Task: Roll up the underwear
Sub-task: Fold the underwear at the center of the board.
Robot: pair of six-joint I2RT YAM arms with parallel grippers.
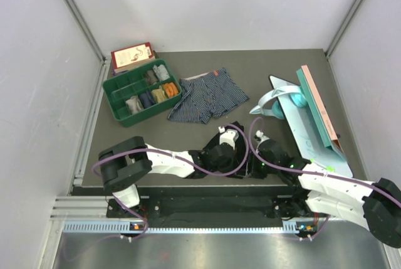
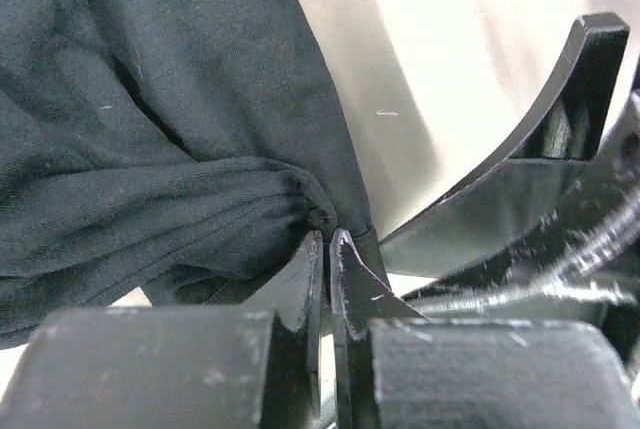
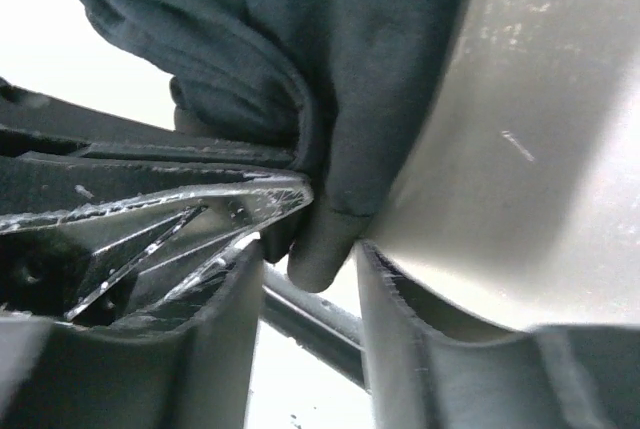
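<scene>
Top view, striped briefs (image 1: 207, 96) flat on bench (image 1: 263, 71) just beside green tray (image 1: 141, 90), both arms meeting low over black briefs (image 1: 239, 151) near front edge, left wrist view, left hand (image 2: 328, 249) pinched tight on black hem, right wrist view, right hand (image 3: 312, 259) open at the end of the black cloth.

Colour reference: the black briefs (image 2: 150, 149) are plain black throughout; the striped briefs (image 1: 203, 100) are dark blue with thin white stripes and a small orange-red tag at the waist; tray (image 1: 111, 101), green; table (image 1: 250, 68), dark grey; board (image 1: 311, 103), teal with pink edge
</scene>
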